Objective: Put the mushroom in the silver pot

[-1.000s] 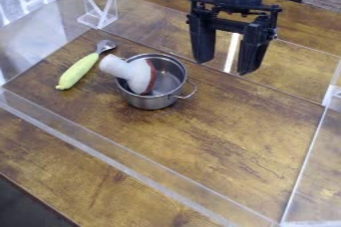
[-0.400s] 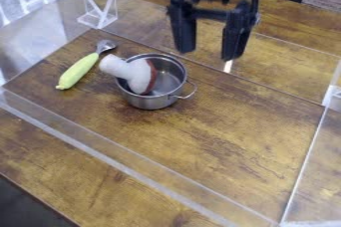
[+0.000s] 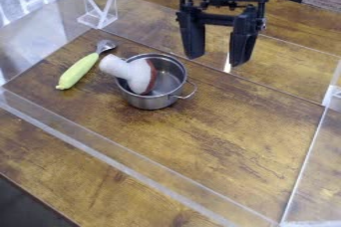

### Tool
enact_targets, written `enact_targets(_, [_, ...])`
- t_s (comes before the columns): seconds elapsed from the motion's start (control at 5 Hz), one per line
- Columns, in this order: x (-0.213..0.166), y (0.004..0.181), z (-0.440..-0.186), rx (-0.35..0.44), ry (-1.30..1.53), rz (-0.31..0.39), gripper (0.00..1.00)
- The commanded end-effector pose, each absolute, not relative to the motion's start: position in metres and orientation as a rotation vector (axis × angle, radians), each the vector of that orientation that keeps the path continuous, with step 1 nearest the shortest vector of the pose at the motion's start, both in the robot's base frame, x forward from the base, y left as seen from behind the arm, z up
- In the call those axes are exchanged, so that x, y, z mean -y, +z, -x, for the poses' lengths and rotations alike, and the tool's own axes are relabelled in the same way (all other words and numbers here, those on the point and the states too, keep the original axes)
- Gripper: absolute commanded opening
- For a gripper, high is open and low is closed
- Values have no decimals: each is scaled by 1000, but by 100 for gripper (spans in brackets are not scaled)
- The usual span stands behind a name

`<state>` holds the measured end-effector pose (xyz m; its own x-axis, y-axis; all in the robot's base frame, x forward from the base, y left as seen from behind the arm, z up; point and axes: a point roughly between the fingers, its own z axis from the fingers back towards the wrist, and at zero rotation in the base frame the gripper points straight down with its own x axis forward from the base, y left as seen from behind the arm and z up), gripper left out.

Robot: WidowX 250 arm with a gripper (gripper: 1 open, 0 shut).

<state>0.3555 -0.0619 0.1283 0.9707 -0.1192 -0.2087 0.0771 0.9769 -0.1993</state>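
The mushroom (image 3: 120, 65) leans on the silver pot's (image 3: 155, 82) rim, apart from the raised, spread tool (image 3: 220, 46).

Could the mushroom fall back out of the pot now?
Maybe. The mushroom isn't all the way in: it leans over the rim of the silver pot, its stem sticking out beside the corn. It might tip out, or a bump could knock it. The gripper hangs open above and behind the pot, so a low move could hit it.
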Motion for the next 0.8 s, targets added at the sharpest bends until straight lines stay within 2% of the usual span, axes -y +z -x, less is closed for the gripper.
enact_targets(0.0, [74,157,-339,-174,-141,194,100])
enact_targets(0.2, [78,169,-342,-164,-224,185,0])
enact_targets(0.4, [78,167,-342,-161,-267,177,100])
enact_targets(0.6, [66,165,-343,-170,-255,177,100])
